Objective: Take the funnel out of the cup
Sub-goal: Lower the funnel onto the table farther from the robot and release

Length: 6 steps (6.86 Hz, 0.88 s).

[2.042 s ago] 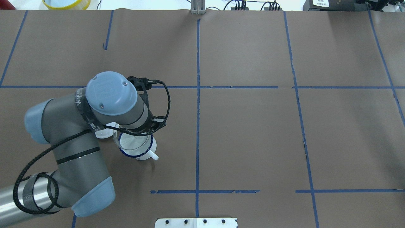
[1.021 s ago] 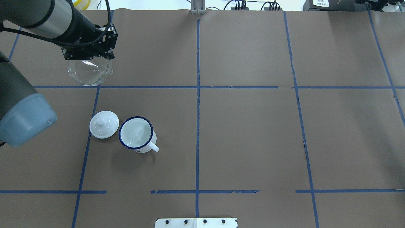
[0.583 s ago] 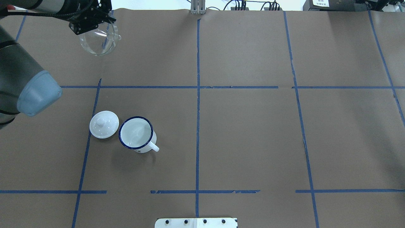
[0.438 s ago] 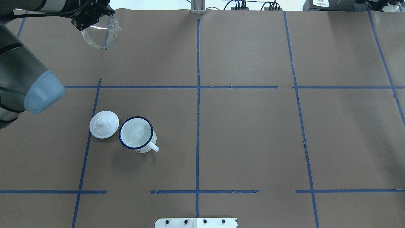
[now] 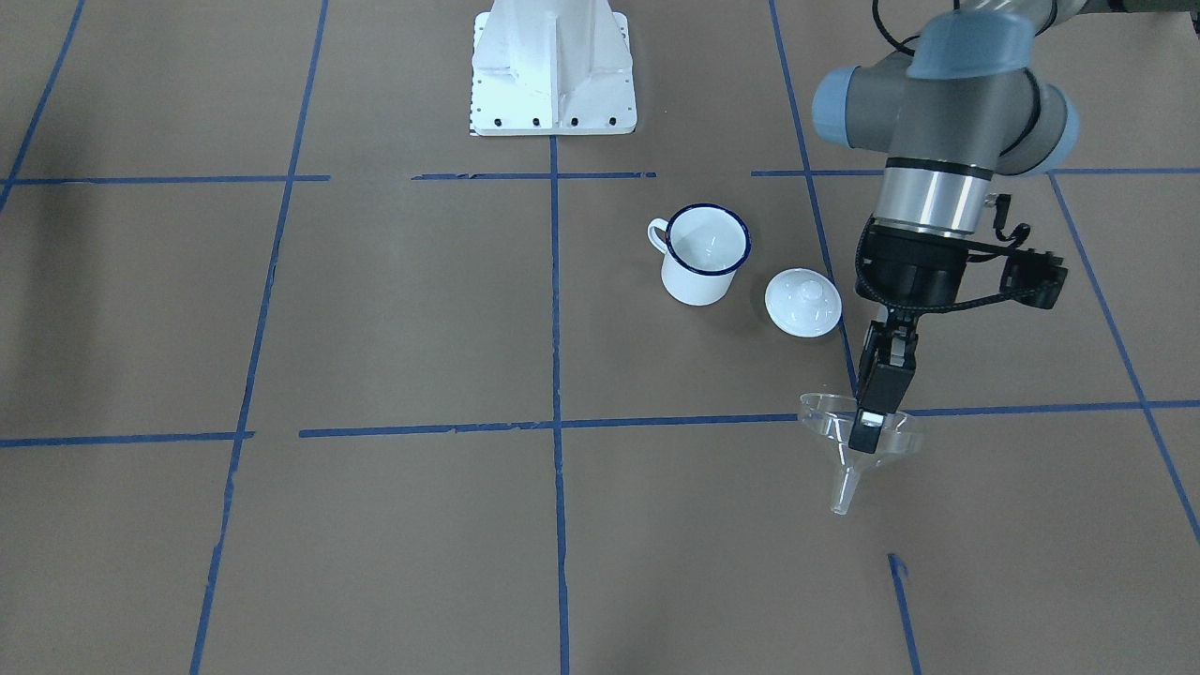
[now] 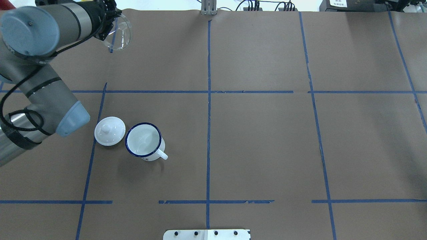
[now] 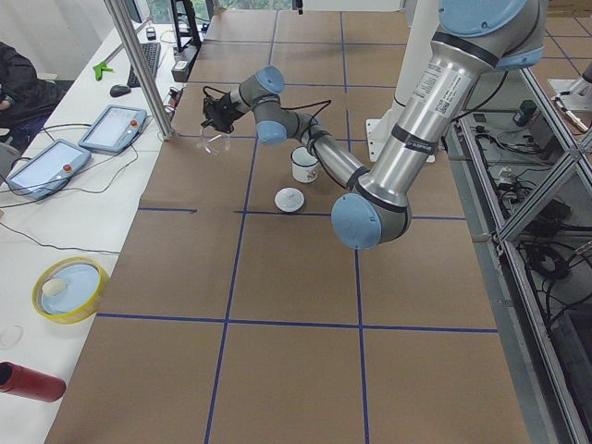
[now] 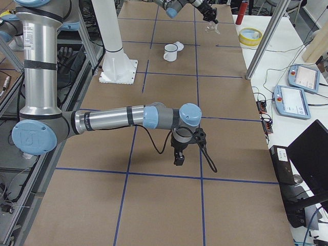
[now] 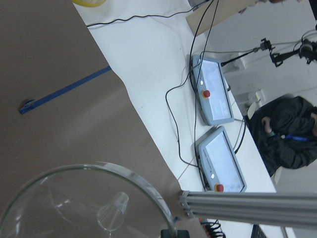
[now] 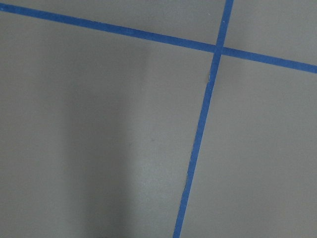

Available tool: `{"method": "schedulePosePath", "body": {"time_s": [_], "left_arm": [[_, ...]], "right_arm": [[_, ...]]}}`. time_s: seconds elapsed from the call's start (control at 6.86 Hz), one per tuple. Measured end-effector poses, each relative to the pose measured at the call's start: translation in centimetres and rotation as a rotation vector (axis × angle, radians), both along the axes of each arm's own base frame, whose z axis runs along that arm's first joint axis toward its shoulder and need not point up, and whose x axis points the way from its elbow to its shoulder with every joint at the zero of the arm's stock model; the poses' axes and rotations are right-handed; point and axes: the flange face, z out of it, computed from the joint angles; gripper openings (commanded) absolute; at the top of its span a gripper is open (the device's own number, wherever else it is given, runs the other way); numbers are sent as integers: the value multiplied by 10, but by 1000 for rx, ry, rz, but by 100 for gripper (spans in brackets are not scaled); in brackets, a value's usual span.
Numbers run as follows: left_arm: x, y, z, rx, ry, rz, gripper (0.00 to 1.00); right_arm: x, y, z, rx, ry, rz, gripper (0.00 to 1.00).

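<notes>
The clear funnel [image 5: 831, 416] is out of the cup and hangs tilted in my left gripper [image 5: 870, 424], which is shut on its rim, near the table's far left. It also shows in the overhead view [image 6: 122, 32] and fills the bottom of the left wrist view [image 9: 89, 208]. The white cup [image 6: 144, 141] with a blue rim stands upright and empty, well apart from the funnel [image 5: 703, 255]. My right gripper [image 8: 179, 160] shows only in the exterior right view, low over bare paper; I cannot tell if it is open or shut.
A white domed lid [image 6: 109, 131] with a knob lies just left of the cup. The table's far edge, an aluminium post [image 7: 139, 65] and two control tablets [image 7: 111, 128] are close behind the funnel. The white robot base [image 5: 553, 66] is at the near edge.
The funnel was in the cup under my left arm, then was lifted out and carried to the far left of the table. In the last moment the wrist turned and the funnel tilted.
</notes>
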Motion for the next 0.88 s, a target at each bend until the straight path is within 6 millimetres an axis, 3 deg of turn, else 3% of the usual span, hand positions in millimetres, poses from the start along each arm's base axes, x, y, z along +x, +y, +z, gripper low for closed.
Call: {"method": "schedulePosePath", "body": {"time_s": [0.44, 0.88], "left_arm": [[68, 14, 47, -64, -3, -149, 0], [94, 20, 76, -36, 16, -195, 0]], "right_arm": [[0, 0, 0, -1, 0, 0, 100], [0, 0, 0, 0, 0, 0, 100]]}}
